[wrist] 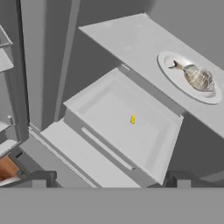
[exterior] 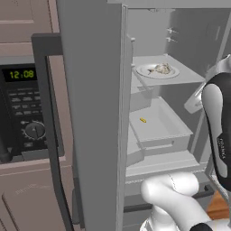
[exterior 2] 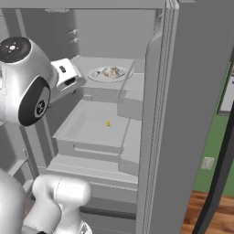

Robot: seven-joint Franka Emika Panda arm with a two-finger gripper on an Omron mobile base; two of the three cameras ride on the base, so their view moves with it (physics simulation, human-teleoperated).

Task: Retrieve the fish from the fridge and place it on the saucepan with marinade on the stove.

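Your fish (wrist: 197,78) lies on a white round plate (wrist: 173,75) that rests on an upper shelf (wrist: 131,41) inside the fridge (exterior: 97,113). You can see the same pale grey-beige lump on the plate in the left base view (exterior: 163,69) and the right base view (exterior 2: 111,71), sitting roughly in the middle of the dish, its tail end pointing toward the plate's rim in the hand view.

Just below that shelf a shallow pale grey drawer (wrist: 127,127) stands pulled outward, and on its floor sits a tiny yellow speck (wrist: 132,119), well apart from the plate above. Beneath the drawer you see a flat lower shelf (exterior 2: 91,169).

The fridge stands with both doors swung wide: one door panel (exterior: 90,135) cuts down the middle of the left base view, the other (exterior 2: 192,114) fills the right side of the right base view.

Your tool (wrist: 110,178) is spread wide with nothing between its two dark fingertips (wrist: 37,178), which rise at the bottom of the hand view, aimed at the drawer front and well short of the fish. In the right base view the white hand (exterior 2: 66,75) sits at the left edge of the fridge opening, level with the plate shelf.

To the left of the fridge you have a black-fronted microwave (exterior: 22,113) with its green clock lit.
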